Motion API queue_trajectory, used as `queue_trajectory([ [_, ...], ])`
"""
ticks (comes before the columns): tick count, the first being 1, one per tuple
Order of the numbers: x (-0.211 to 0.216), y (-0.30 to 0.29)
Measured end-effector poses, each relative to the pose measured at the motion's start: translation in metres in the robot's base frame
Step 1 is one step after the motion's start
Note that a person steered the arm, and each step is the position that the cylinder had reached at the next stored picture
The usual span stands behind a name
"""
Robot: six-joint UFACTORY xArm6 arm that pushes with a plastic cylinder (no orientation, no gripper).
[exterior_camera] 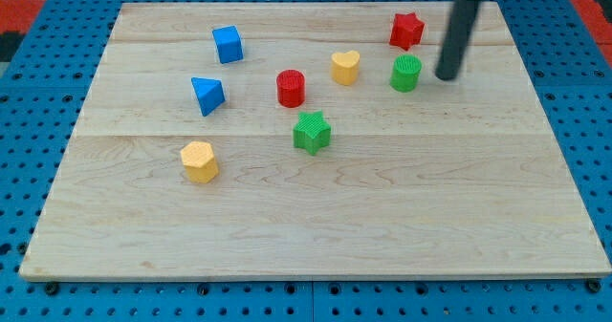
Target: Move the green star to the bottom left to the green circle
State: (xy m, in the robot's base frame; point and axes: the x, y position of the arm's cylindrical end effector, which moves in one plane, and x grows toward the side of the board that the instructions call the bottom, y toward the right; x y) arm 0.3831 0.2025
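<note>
The green star [312, 132] lies near the middle of the wooden board [316, 226]. The green circle [405, 74] stands toward the view's upper right, up and to the right of the star. My tip [447, 76] rests on the board just to the right of the green circle, a small gap away, and far to the upper right of the green star. The rod rises from the tip to the view's top edge.
A red star [406, 30] sits above the green circle. A yellow heart [345, 67] and a red cylinder [291, 88] lie left of it. A blue cube [228, 44], a blue triangle [207, 95] and a yellow hexagon [199, 161] are on the left.
</note>
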Motion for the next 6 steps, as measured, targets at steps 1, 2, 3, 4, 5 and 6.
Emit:
queue_trajectory([
  [1,0.111,-0.008],
  [2,0.127,-0.121],
  [3,0.112,-0.224],
  [4,0.079,-0.233],
  [5,0.053,-0.197],
  [6,0.047,-0.132],
])
